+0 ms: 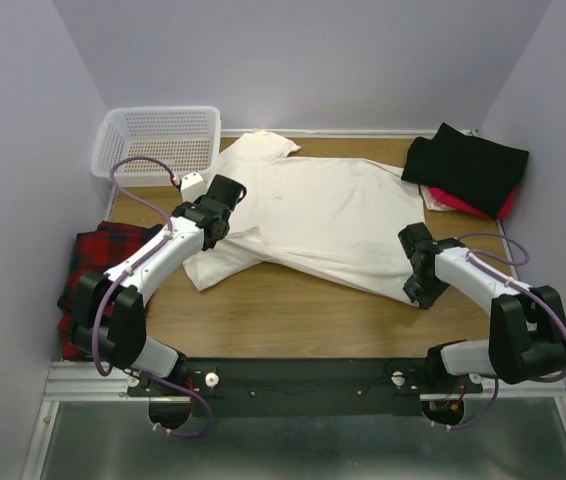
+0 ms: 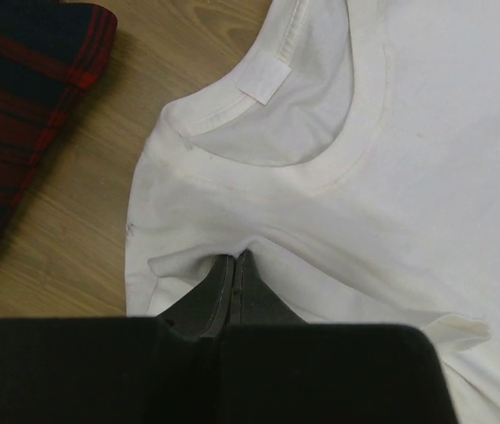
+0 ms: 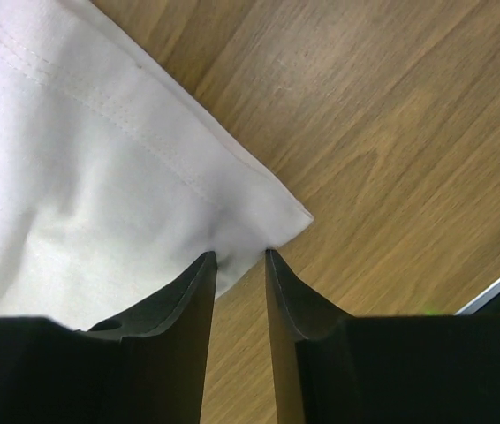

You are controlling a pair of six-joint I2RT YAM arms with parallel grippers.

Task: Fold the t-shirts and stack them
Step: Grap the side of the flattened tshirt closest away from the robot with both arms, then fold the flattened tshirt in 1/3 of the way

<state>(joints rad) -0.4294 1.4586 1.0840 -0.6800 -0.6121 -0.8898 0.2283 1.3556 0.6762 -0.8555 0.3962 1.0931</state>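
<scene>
**White shirt spread flat, both grippers at its edges**

White shirt [image 1: 323, 215] lies spread across the middle of the table [image 1: 293, 305], collar toward the left arm, hem toward the right.

Left gripper [image 2: 234, 258]: raised over the shoulder just below the collar, jaws closed together, a small pucker of cloth pinched at the tips.

Right gripper [image 3: 239, 256]: at the hem corner, jaws a narrow gap apart, cloth edge lying between them, wood showing through the gap.

Black shirt [image 1: 468, 165] folded at the far right corner, on top of the red shirt [image 1: 463, 203]. Basket [image 1: 158, 140] far left. Plaid cloth [image 1: 93, 265] at the left edge.
</scene>
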